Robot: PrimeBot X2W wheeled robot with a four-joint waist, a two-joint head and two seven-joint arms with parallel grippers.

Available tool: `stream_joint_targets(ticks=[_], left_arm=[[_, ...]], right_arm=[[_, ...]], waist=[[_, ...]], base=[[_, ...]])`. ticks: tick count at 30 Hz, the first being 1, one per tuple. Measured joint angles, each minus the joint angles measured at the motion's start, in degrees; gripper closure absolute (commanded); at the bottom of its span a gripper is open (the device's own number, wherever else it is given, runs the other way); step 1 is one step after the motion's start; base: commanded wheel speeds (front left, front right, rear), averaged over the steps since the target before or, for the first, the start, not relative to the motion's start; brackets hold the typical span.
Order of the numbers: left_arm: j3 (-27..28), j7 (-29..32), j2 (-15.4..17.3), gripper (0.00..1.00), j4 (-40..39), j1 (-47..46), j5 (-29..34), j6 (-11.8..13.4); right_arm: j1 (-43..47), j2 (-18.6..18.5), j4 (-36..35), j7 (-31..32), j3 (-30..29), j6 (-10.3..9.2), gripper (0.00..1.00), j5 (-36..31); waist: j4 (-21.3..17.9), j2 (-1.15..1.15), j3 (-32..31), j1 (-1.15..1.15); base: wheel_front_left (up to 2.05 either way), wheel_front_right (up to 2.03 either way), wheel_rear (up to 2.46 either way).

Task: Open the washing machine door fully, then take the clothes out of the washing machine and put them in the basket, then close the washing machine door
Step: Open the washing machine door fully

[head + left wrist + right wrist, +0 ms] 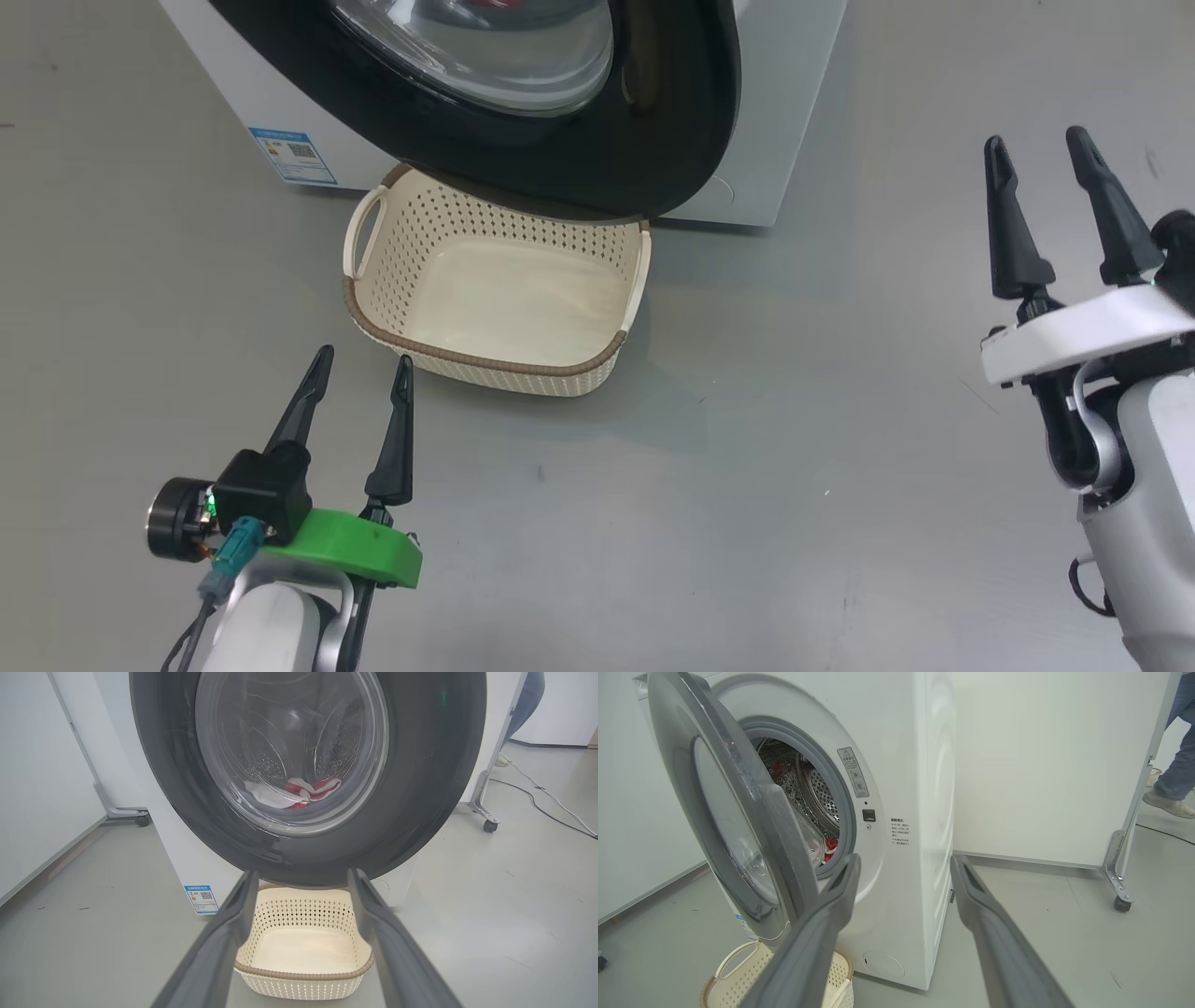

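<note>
floor (747,467) grey | door (653,103) ajar, edge overhanging basket (485,362) rim | left pincer (363,357), right pincer (1037,137) spread wide, empty

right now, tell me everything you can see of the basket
The basket is small, cream plastic, a rounded rectangle with perforated sides, a brown woven-look rim and a loop handle at each end. It is empty, upright on the grey floor before the washing machine, its back edge under the part-open washing machine door; contact there is unclear.
</note>
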Motion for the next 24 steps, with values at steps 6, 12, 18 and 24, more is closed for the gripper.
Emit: stream_joint_targets(ticks=[6, 12, 18, 24], left_arm=[[-1.08, 0.0, -0.01, 0.0, -0.38, -1.42, -0.03, -0.1], [-1.74, 0.0, -0.02, 0.0, -0.74, -2.68, -0.12, -0.1], [-2.43, 0.0, -0.04, 0.0, -0.75, -3.52, -0.68, -0.1], [-2.9, 0.0, -0.13, 0.0, -0.77, -4.56, -1.41, -0.1]], right_arm=[[-6.75, -0.3, 0.0, 3.56, -0.71, 0.71, 0.0, 2.92], [-12.98, -1.25, 0.2, 6.84, -2.15, 1.14, 1.0, 6.26], [-17.06, 0.69, 2.87, 11.8, -4.5, 1.58, 1.0, 15.01], [-20.57, 5.14, 5.92, 17.94, -7.83, 1.63, 1.0, 27.49]], waist=[[1.06, 0.0, 2.38, 0.0], [2.64, 0.0, 4.64, 0.0], [4.5, 0.0, 6.82, 0.0], [6.41, 0.0, 8.72, 0.0]], base=[[0.0, 0.0, 0.0], [0.0, 0.0, 0.0], [0.0, 0.0, 0.0], [0.0, 0.0, 0.0]])
